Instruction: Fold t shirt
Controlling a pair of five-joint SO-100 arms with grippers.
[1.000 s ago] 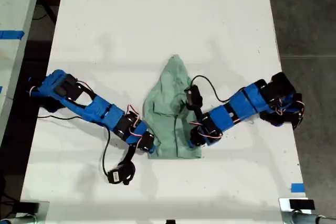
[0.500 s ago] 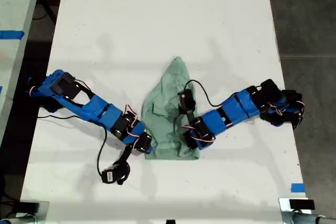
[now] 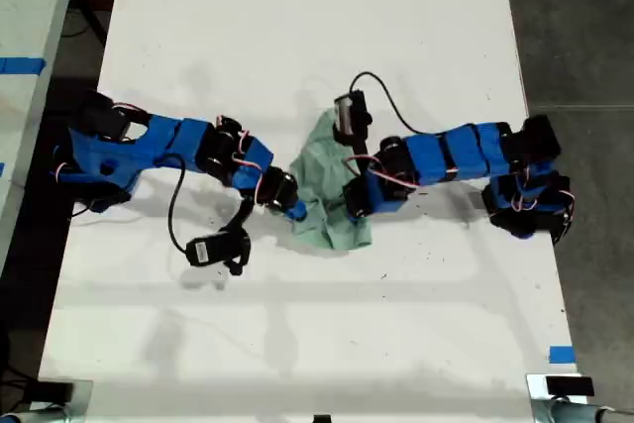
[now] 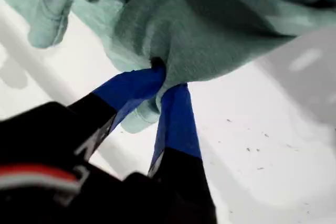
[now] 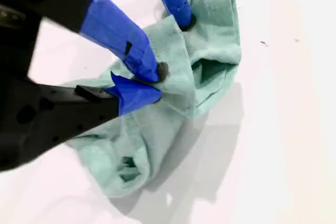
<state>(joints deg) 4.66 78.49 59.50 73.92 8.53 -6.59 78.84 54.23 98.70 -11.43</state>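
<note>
The t shirt (image 3: 325, 167) is a pale mint-green heap, bunched up mid-table between two blue arms in the exterior view. My first gripper (image 4: 164, 78) is shut on a fold of the t shirt (image 4: 210, 30), which drapes over its blue fingertips. My second gripper (image 5: 153, 81) is shut on another fold of the t shirt (image 5: 157, 135), which is lifted slightly off the table. The other gripper's blue finger (image 5: 176, 1) pinches the cloth just beyond it. One arm reaches in from each side of the exterior view, and the jaws stand close together at the heap.
The white table (image 3: 317, 344) runs the whole length of the exterior view. A small black camera (image 3: 210, 250) on a cable hangs beside the arm on that view's left. Blue tape (image 3: 561, 354) marks the table's right edge. Dark floor lies off both sides.
Both arms swung toward the exterior view's top, carrying the shirt's near hem with them. The shirt went from lying spread out to a shorter, bunched heap.
</note>
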